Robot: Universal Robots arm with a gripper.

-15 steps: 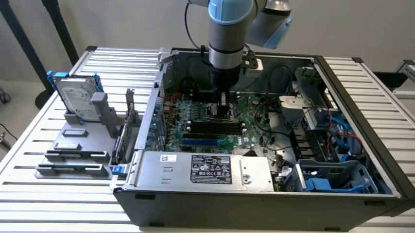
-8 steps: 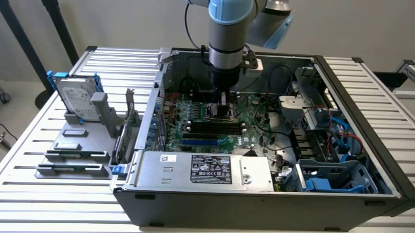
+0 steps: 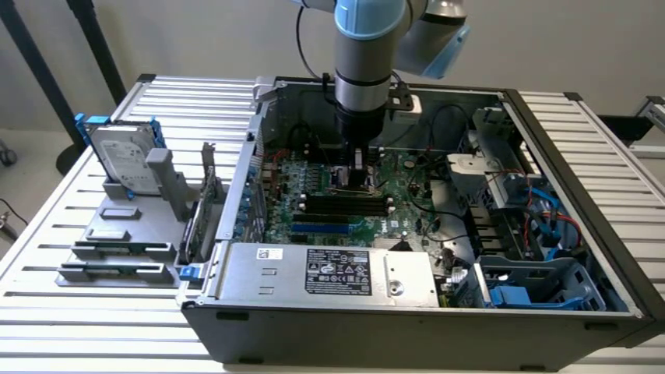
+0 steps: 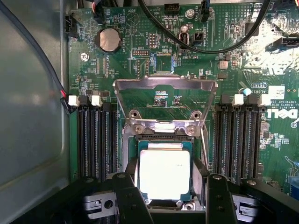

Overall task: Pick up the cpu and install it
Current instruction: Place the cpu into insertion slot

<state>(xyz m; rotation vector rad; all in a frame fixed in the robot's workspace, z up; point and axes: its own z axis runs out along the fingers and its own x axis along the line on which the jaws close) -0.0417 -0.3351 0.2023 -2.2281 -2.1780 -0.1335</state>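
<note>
**pcb_pete:** White slatted table [image 3: 47, 234], open computer case [image 3: 416, 331] sitting on it, arm [image 3: 360, 78] reaching down inside. What's the claw [image 4: 172, 182] doing?

**rigwatcher:** Jaws are apart. The two black fingers [image 4: 131, 198] straddle the cpu [image 4: 165, 172], one on each side. On both sides the finger is up against the cpu edge. Clamped on the cpu, I'd say.

**pcb_pete:** And where's the cpu?

**rigwatcher:** Lying flat in the socket [image 4: 163, 139] as far as I can see, though I can't swear it's fully dropped in. The hinged metal frame [image 4: 166, 84] is flipped up off the socket, not closed over the cpu. Memory slots [image 4: 96, 140] run along both sides of the socket, and a coin battery [image 4: 108, 39] sits further out, past the frame. The hard drive [image 3: 120, 160] stands outside the case, well apart from the socket.

**pcb_pete:** How would it handle?

**rigwatcher:** My guess is very light, stiff and thin. The shiny metal top looks smooth, so probably slippery with nothing to hook onto. The underside and the socket pins would be the fragile bit, so no dragging or tilting. Hold it by two opposite edges.

**pcb_pete:** Which way is it pointing?

**rigwatcher:** Metal top up, away from the board [image 4: 275, 144], and level with it. It's pretty much square, so no real long axis. Its edges line up with the socket's, one pair parallel to the memory slots. Can't make out a corner mark.
</note>
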